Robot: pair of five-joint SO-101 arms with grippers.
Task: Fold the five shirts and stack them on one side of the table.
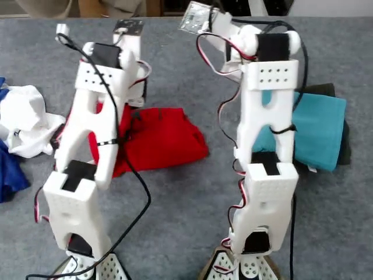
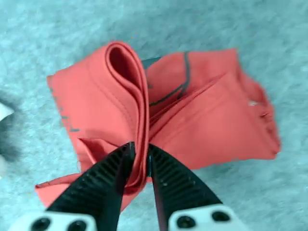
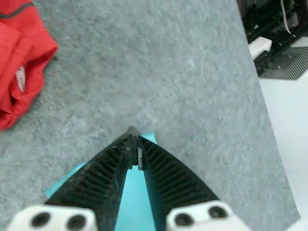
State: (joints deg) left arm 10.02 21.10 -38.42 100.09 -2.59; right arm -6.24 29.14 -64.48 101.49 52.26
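On red shirt [image 2: 202,125], white label [image 2: 252,103], illegible

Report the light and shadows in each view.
High view: light is even, with a soft shadow along the red shirt's near edge. Left wrist view: the fold pinched in the left hand is dark inside its loop. Right wrist view: the right hand, shut and empty above the teal shirt, is evenly lit; floor beyond the table glares white.
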